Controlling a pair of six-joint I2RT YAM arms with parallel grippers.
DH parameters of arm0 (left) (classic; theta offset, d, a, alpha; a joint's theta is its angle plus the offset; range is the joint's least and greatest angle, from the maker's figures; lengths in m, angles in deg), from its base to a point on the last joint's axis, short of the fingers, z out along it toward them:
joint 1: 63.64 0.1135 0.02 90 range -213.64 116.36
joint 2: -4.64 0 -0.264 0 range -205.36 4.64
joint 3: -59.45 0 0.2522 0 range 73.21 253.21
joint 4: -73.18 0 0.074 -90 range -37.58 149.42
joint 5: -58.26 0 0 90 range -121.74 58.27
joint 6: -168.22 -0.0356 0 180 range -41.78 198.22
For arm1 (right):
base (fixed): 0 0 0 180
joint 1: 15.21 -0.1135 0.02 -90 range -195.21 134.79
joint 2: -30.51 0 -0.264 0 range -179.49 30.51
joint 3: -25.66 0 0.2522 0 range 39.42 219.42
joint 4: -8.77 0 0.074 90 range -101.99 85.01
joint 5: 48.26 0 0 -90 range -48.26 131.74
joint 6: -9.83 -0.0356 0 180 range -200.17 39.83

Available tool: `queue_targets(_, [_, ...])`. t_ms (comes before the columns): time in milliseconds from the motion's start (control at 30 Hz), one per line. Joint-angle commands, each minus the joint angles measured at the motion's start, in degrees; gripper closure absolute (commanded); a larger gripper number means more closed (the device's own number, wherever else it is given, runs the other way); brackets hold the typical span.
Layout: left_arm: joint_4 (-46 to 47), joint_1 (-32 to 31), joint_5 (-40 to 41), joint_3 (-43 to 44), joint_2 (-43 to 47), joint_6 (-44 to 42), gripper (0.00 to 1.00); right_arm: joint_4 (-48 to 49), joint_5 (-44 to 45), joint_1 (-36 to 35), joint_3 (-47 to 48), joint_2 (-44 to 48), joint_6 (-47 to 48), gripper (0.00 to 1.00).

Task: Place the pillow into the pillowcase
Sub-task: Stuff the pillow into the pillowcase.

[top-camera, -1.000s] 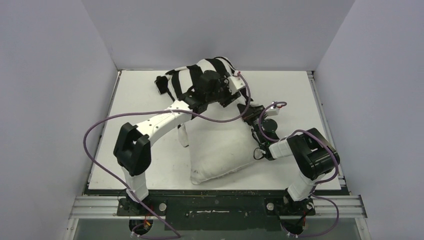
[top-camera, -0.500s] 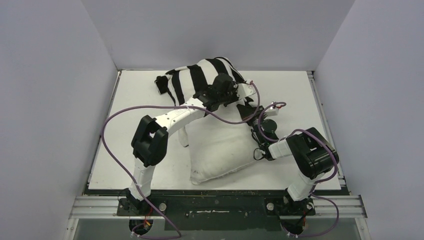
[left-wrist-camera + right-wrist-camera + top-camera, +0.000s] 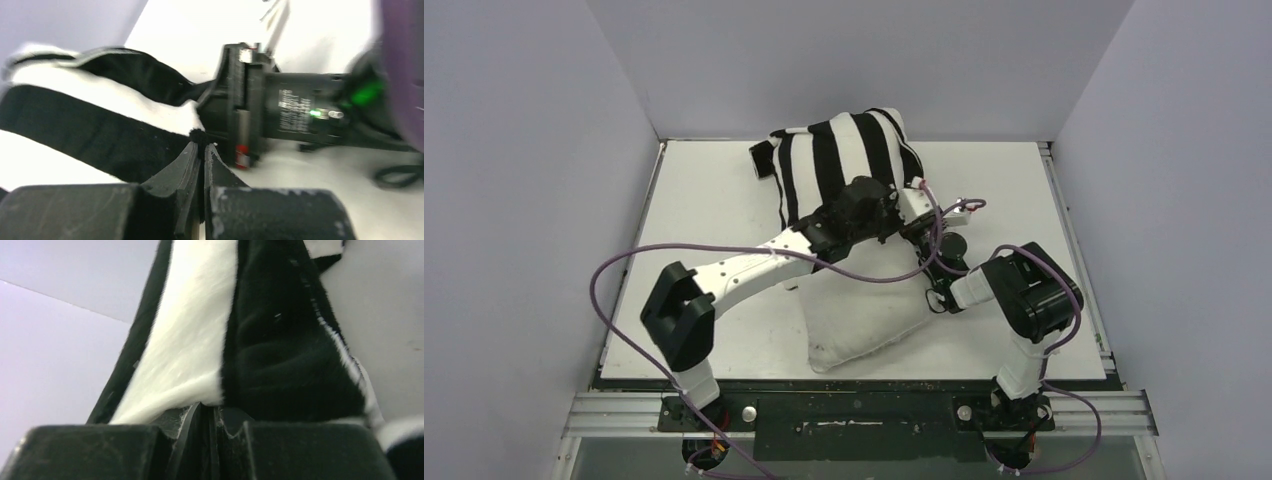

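Since a second ago, the left hand (image 3: 201, 146) has been shut on the hem of the pillowcase (image 3: 839, 150), and the striped cloth has been raised and drawn taller at the upper centre of the overhead view. In the left wrist view its fingers are seen pressed together on a fold where a white stripe meets a black one. The right hand (image 3: 210, 412) is likewise closed on striped cloth, just beside the left one, near the centre of the overhead frame. Both grips appear to be set at the open edge so that the mouth can be kept spread and drawn over the pillow (image 3: 864, 310). The pillow's upper end appears to be covered by the case. Its plain lower part is left bare, resting on the desk (image 3: 704, 190) at lower centre, so the sleeve is judged to be only partly on. Counted: one pillow, one pillowcase, and two hands, both gripping the case.
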Motion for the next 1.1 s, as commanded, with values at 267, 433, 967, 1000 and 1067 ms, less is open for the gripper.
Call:
queue_targets(267, [46.9,7.98,-25.5,-29.72,5.72,43.67,1.0,0.6,7.97,2.19,10.74,-6.36,2.34,1.0])
queue_targets(433, [44.52,16.31,-28.4,-19.39,1.3,47.0,0.87,-10.12,-1.27,6.2,9.75,0.23,7.55,0.73])
queue_targets(967, [26.39,43.48,-19.24,-32.86,24.66,62.33,0.49,-80.94,7.98,-8.1,34.57,21.96,45.35,0.01])
queue_targets(1000, [29.33,45.52,-20.83,-35.92,25.19,65.49,0.5,-82.78,10.07,-10.76,36.61,20.59,46.58,0.0])
queue_targets(1067, [35.54,49.0,-24.24,-42.35,25.07,72.22,0.51,-85.35,14.07,-15.84,40.66,17.75,49.62,0.0])
